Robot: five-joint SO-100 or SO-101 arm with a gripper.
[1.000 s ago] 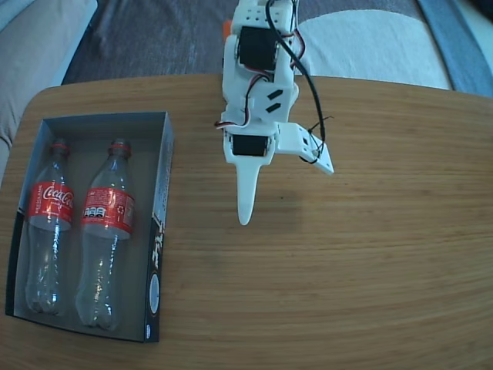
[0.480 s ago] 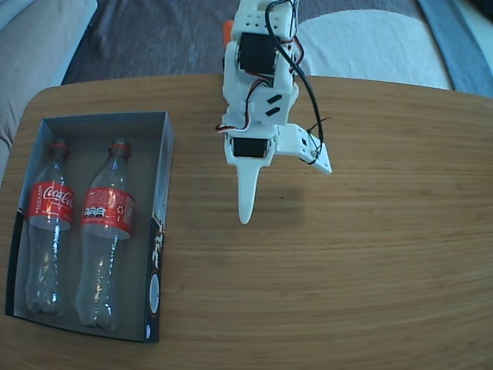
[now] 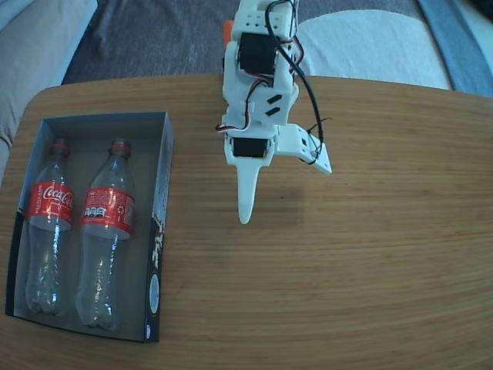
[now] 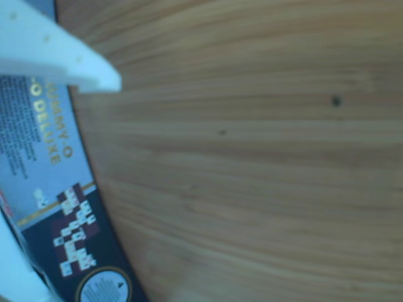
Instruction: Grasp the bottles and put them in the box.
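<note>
In the fixed view, two clear bottles with red caps and red labels lie side by side in the box [image 3: 163,146]. The left bottle [image 3: 48,223] and the right bottle [image 3: 106,231] both point their caps to the far end. The box is shallow, grey inside and black outside, and sits at the table's left. My white gripper [image 3: 244,195] hangs over bare wood to the right of the box, open and holding nothing. In the wrist view one white finger [image 4: 56,56] shows at the top left, above the box's printed black side [image 4: 63,207].
The wooden table [image 3: 370,254] has a rounded left end, and its wide right part is bare wood. Behind the far edge are a grey couch and cushions [image 3: 370,42]. Black and red cables run down the arm [image 3: 258,69].
</note>
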